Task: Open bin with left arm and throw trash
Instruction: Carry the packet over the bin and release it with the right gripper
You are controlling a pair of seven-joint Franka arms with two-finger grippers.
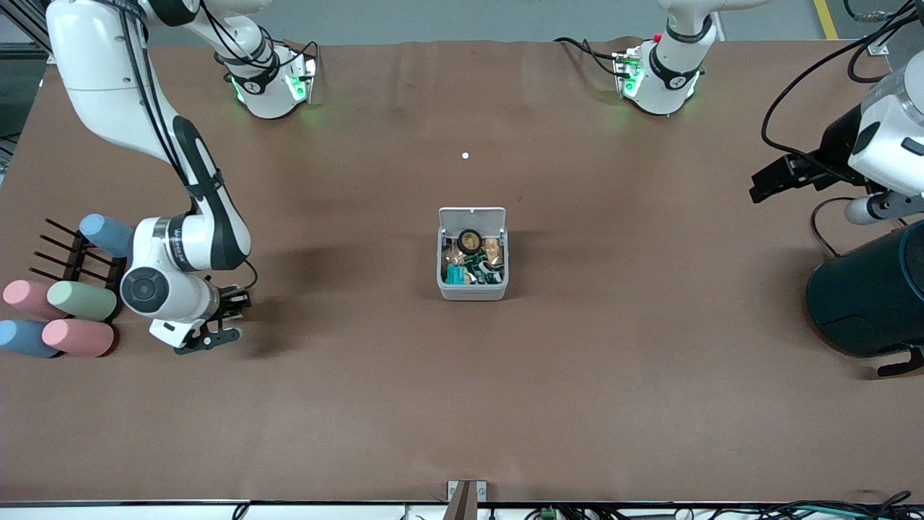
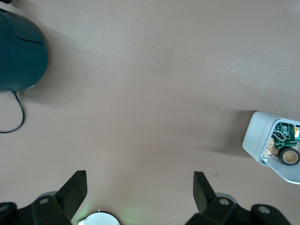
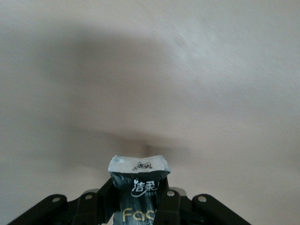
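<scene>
The white bin (image 1: 473,292) stands mid-table with its lid (image 1: 472,217) swung open. Inside lie a dark tape roll (image 1: 470,240) and black-green packets (image 1: 482,271). The heart-shaped loop does not show. My right gripper (image 1: 219,320) hangs low over the table toward the right arm's end, shut on a black printed packet (image 3: 140,185), which shows at the bottom of the right wrist view between the fingers. My left gripper (image 1: 771,180) is up over the left arm's end of the table, open and empty (image 2: 139,187). The left wrist view shows the bin (image 2: 259,139) and tape roll (image 2: 288,155) off to one side.
A large dark teal cylinder (image 1: 866,303) stands at the left arm's end, also in the left wrist view (image 2: 18,56). Several pastel cylinders (image 1: 79,300) lie by a black rack (image 1: 65,256) beside the right gripper. A tiny white dot (image 1: 465,155) lies farther from the camera than the bin.
</scene>
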